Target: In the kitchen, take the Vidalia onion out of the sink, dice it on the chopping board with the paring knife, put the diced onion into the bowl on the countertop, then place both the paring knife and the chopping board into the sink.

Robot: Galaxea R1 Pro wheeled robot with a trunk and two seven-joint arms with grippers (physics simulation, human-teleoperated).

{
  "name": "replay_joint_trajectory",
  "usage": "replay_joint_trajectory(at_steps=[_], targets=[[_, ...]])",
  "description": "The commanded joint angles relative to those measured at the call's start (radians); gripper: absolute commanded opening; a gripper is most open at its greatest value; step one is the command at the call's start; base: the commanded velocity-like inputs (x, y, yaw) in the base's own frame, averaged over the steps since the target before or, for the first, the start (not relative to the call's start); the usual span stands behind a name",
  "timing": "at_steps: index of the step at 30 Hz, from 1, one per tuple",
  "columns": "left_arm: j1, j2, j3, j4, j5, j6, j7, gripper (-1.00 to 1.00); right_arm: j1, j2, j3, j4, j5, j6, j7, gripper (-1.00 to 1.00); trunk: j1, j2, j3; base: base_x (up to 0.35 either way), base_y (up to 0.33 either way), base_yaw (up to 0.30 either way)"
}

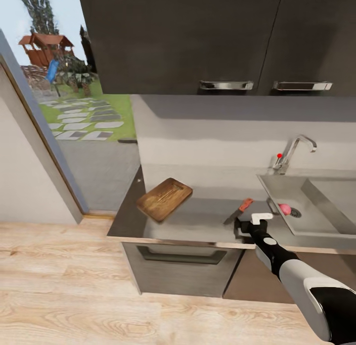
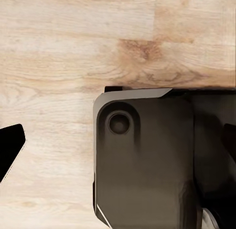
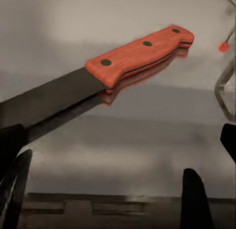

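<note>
The paring knife [image 1: 239, 211] lies flat on the grey countertop [image 1: 198, 222], red-orange handle [image 3: 140, 54] pointing towards the sink [image 1: 321, 221]. My right gripper [image 1: 245, 226] hovers at the counter's front edge just short of the blade [image 3: 44, 98]. It is open, with its dark fingers [image 3: 195, 199] spread and nothing between them. The pinkish onion [image 1: 284, 208] rests in the basin beside the drain. Further left on the counter, the brown chopping board [image 1: 164, 198] lies at an angle. My left gripper [image 2: 120, 145] hangs open over the wooden floor. The bowl is out of view.
The chrome tap [image 1: 292, 153] with its red knob stands behind the sink. Dark wall cabinets [image 1: 217, 38] hang overhead. A drawer front with a bar handle [image 1: 180, 258] sits under the counter. A glass door [image 1: 74, 112] to the garden is at the left. My dark base [image 2: 147, 160] is below the left wrist.
</note>
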Motion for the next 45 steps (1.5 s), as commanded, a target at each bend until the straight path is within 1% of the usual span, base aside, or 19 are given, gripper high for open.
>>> replay_joint_trajectory(at_steps=[1, 7, 13, 27, 36, 45], targets=[[0.000, 0.000, 0.001, -0.001, 0.001, -0.002, -0.001, 1.00, -0.001, 0.000, 0.005, 0.001, -0.002, -0.003, -0.001, 1.00, 0.001, -0.002, -0.002, 0.156, 0.198, 0.000], [0.000, 0.000, 0.001, 0.000, 0.001, -0.002, -0.001, 1.00, -0.001, 0.000, 0.005, 0.001, -0.002, -0.003, -0.002, 1.00, 0.001, -0.002, -0.002, 0.173, 0.216, 0.000], [0.000, 0.000, 0.001, -0.001, 0.001, -0.002, -0.001, 1.00, -0.001, 0.000, 0.005, 0.001, -0.002, -0.003, -0.002, 1.00, 0.001, -0.002, -0.002, 0.033, 0.165, 0.000], [0.000, 0.000, 0.000, -0.001, 0.000, -0.002, -0.001, 1.00, -0.001, -0.001, 0.005, 0.001, -0.002, -0.003, -0.003, 1.00, 0.001, -0.002, -0.002, 0.005, 0.010, 0.000], [0.000, 0.000, 0.000, 0.000, -0.001, -0.003, -0.001, 1.00, -0.001, 0.000, 0.005, 0.001, -0.002, -0.003, -0.005, 1.00, 0.001, -0.002, -0.002, 0.182, 0.041, 0.000], [0.000, 0.000, 0.000, 0.000, -0.001, -0.003, -0.001, 1.00, -0.001, 0.000, 0.005, 0.001, -0.002, -0.003, -0.005, 1.00, 0.001, -0.002, -0.002, 0.035, 0.011, 0.000]])
